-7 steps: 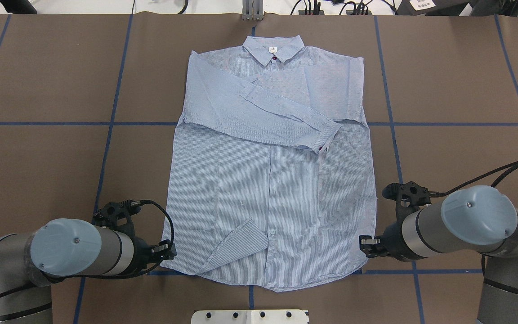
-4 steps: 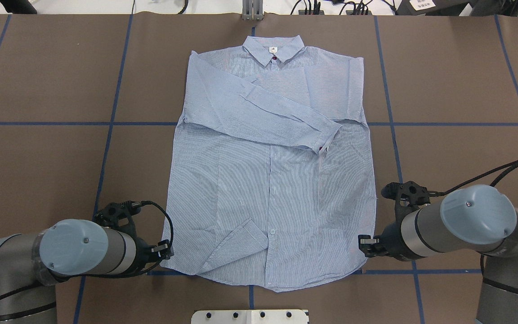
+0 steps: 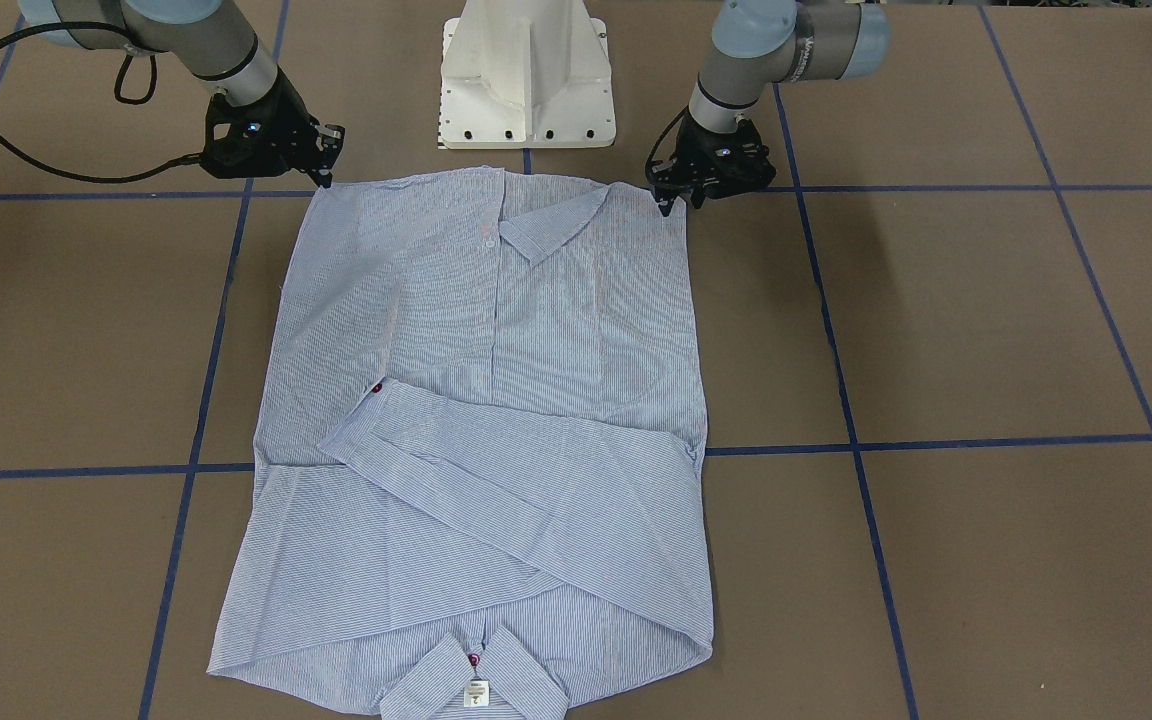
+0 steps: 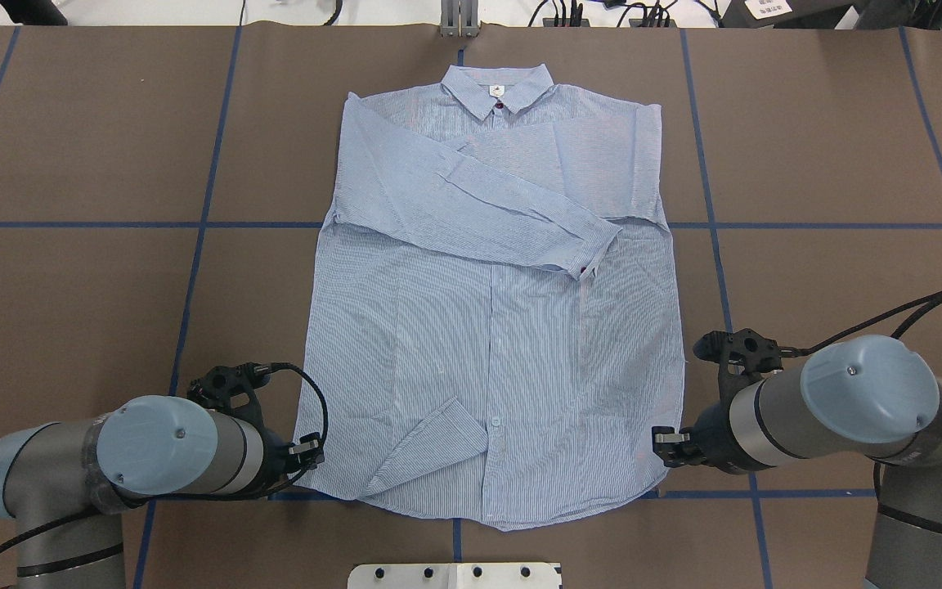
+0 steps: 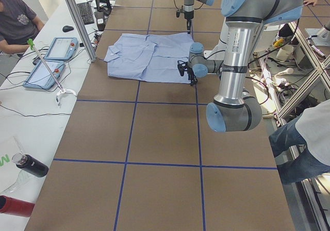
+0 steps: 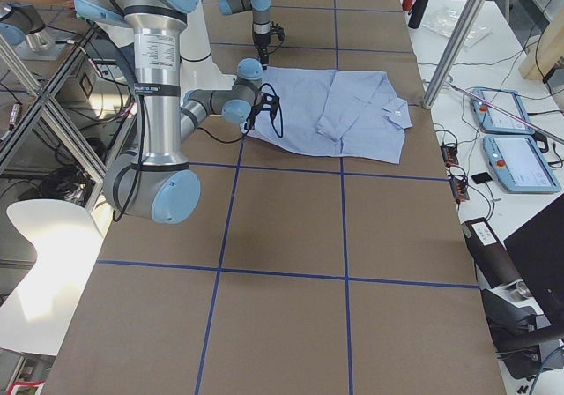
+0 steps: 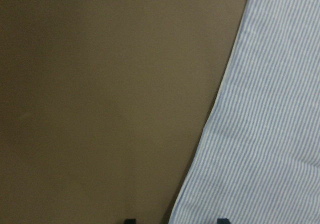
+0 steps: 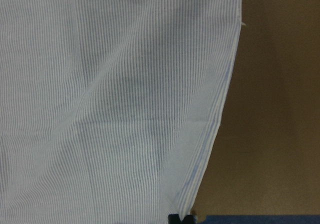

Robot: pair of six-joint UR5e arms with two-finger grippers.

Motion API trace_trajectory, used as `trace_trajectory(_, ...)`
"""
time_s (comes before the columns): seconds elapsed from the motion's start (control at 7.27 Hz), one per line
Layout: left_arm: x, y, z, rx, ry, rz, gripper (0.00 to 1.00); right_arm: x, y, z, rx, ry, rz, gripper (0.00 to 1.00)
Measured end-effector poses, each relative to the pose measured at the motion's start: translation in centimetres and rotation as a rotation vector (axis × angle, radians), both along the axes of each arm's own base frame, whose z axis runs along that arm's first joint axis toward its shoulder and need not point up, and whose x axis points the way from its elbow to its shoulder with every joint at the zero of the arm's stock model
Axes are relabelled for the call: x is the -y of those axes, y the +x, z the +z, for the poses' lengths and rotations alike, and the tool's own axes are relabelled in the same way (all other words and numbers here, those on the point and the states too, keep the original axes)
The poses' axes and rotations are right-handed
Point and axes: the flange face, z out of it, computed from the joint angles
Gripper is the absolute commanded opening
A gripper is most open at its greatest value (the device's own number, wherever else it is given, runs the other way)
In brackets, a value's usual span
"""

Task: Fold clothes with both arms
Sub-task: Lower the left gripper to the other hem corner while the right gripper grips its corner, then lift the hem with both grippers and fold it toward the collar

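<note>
The light blue striped shirt (image 4: 487, 327) lies flat on the brown table, collar at the far side and both sleeves folded across its chest. My left gripper (image 4: 313, 454) is low at the near left hem corner. In its wrist view it (image 7: 175, 221) is open, the fingertips straddling the shirt's edge (image 7: 270, 134). My right gripper (image 4: 661, 448) is at the near right hem corner. In its wrist view the fingertips (image 8: 181, 218) sit together, shut where the shirt's edge (image 8: 110, 109) runs into them.
The white pedestal base (image 3: 526, 80) stands just on the near side of the hem, between the arms. Blue tape lines (image 4: 193, 225) grid the table. A person (image 5: 15, 19) and tablets (image 5: 59, 48) are at a side bench beyond the collar end.
My left arm has moved down, bringing its gripper closer to the hem corner. The right arm and the shirt have stayed put.
</note>
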Motion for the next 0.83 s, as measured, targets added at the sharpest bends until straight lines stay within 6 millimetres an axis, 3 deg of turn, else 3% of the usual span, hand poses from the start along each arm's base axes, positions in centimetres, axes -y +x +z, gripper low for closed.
trace_trajectory(0.41, 0.13, -0.12, -0.05, 0.001, 0.0, -0.003, 0.01, 0.11, 0.07, 0.07, -0.001, -0.001, 0.003, 0.0)
trace_trajectory(0.83, 0.07, -0.49, -0.7, 0.003, -0.002, -0.003, 0.0, 0.46, 0.51, -0.09, 0.007, -0.015, -0.002, 0.0)
